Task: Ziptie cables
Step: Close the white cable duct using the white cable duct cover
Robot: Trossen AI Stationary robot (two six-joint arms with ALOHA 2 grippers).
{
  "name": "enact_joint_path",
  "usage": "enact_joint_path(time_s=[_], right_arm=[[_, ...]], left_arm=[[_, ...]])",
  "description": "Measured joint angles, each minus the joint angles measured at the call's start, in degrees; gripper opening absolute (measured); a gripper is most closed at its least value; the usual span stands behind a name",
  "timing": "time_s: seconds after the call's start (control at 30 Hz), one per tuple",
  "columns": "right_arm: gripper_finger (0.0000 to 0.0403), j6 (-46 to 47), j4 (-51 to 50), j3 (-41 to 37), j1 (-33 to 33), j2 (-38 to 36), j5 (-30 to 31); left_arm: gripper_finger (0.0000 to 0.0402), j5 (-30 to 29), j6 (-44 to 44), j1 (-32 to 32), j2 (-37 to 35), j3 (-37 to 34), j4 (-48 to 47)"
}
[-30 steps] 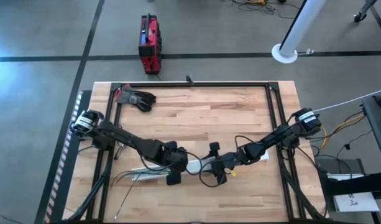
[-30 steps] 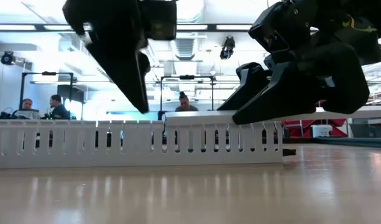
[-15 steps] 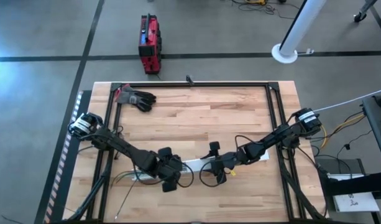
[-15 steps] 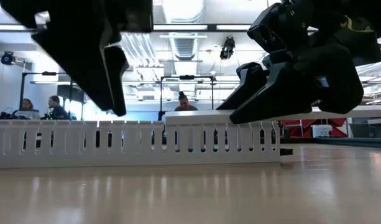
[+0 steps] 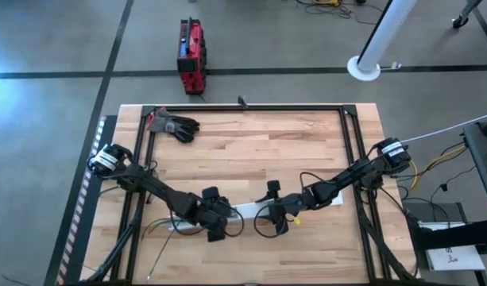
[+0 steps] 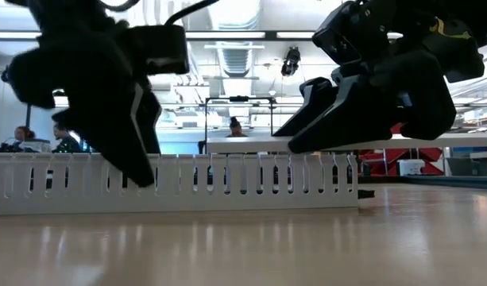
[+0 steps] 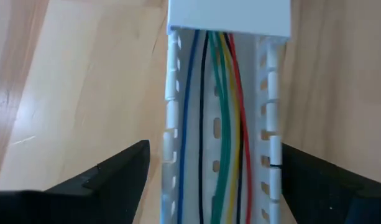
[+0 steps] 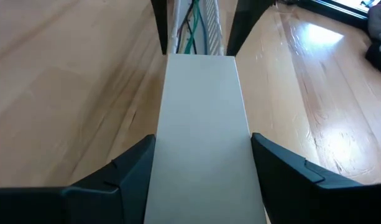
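The cables [image 7: 218, 124], blue, black, green, yellow and red, run side by side inside a long white slotted channel [image 6: 227, 183] lying near the table's front middle. My left gripper [image 7: 215, 149] is open low over the channel, one finger on each side; whether they touch its walls does not show. My right gripper [image 8: 202, 140] is shut on the flat white lid [image 8: 199, 93], which points along the channel toward the left gripper. In the high view the left gripper [image 5: 215, 224] and right gripper [image 5: 279, 216] face each other along the channel. My right gripper pinches the lid's two long edges [image 8: 162, 162] between its two fingers. The fingers come from the table's right side, slanting slightly down, and lie along the lid. The lid [image 6: 251, 145] is held level just over the channel's top, its free end above the cables.
A black and red glove [image 5: 175, 125] lies at the far left. Black frame rails [image 5: 251, 107] run along the table's far, left and right sides. Loose wire ends [image 5: 157, 228] trail from the channel's left end. People sit in the room behind.
My left gripper has gone toward the table's left edge along the channel and down, until its fingers hang beside the channel's slotted wall. My right gripper and the lid have stayed nearly where they were.
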Motion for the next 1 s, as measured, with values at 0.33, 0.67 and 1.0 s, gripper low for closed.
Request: enact_joint_path(time_s=[0.33,0.67,1.0], right_arm=[[0.0219,-0.6,0.0,0.0,0.0,0.1,-0.7],[0.0219,-1.2,0.0,0.0,-0.4,0.1,-0.7],[0.0219,-1.2,0.0,0.0,-0.6,0.1,-1.6]], left_arm=[[0.0311,-0.9,1.1,0.1,0.9,-9.1,15.7],[0.0308,-1.0,1.2,0.0,1.9,-13.5,22.3],[0.0305,-0.9,1.3,0.1,2.0,-13.6,22.0]])
